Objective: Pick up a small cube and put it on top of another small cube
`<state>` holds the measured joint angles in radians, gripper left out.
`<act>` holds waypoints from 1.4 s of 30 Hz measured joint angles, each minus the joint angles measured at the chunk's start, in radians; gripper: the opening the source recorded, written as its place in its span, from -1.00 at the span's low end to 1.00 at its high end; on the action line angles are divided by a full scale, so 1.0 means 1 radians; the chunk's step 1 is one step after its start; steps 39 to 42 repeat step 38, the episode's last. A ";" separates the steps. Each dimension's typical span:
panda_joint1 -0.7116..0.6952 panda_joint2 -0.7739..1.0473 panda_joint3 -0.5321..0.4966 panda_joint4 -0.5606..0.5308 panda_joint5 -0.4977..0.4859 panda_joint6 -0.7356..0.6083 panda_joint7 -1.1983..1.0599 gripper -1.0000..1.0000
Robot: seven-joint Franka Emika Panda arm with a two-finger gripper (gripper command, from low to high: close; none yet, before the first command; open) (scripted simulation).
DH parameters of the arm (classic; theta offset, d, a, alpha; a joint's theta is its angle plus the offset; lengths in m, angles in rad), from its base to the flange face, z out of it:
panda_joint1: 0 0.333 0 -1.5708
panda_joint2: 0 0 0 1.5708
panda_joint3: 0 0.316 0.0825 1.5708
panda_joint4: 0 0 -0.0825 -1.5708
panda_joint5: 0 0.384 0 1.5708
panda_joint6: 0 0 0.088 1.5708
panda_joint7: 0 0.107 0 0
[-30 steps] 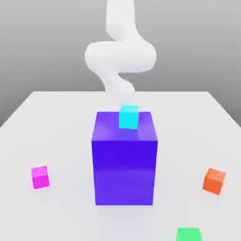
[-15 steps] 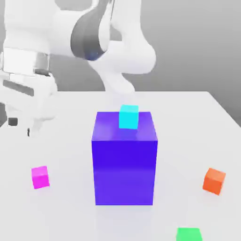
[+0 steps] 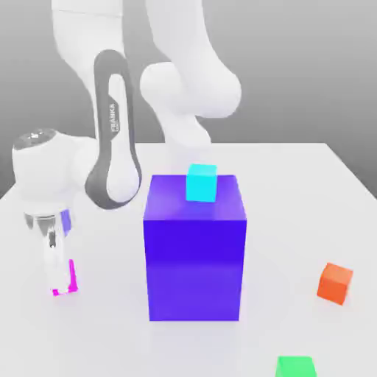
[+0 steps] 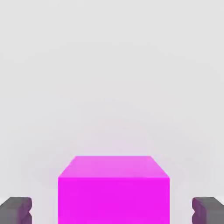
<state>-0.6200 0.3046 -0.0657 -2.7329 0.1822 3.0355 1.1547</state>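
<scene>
One small pink cube [image 4: 113, 199] now has the fingers [image 4: 15, 211] down around it, one on each side. Half a second ago, the arm [image 3: 114, 132] was up higher, and the fingers were up above the counter [image 3: 287, 221]. The pink cube sits in the same spot as before, on the exterior view's left. The fingers are open, and I can see a gap on both sides, so they do not hold it yet. I think this is the grab part of the job, and the stacking has not begun. Next, the fingers need to squeeze shut, then lift the cube straight up. If they close unevenly, the cube could twist or slide.

The big blue block [image 3: 194, 269] works like a stand, with a light blue cube [image 3: 201, 184] on top of it, not inside. That could be the cube to stack on, but I cannot tell for sure. An orange cube [image 3: 335, 283] and a green cube [image 3: 296, 367] are toward the exterior view's right, and both have stayed put.
</scene>
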 joint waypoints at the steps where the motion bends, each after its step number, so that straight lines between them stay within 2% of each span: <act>1: 0.000 0.000 0.000 0.000 0.000 0.000 0.000 -1.00; 6: 0.005 -0.022 -0.008 -0.005 -0.013 -0.017 0.011 -1.00; 12: 0.059 -0.208 -0.064 -0.030 -0.137 -0.178 0.102 -1.00; 26: 0.483 -0.071 0.298 0.361 -0.287 -0.449 0.180 -1.00; 30: 0.608 0.066 0.333 0.472 -0.372 -0.425 0.230 -1.00; 31: 0.628 0.103 0.324 0.485 -0.392 -0.401 0.242 1.00; 42: 0.639 0.113 0.324 0.494 -0.398 -0.400 0.246 1.00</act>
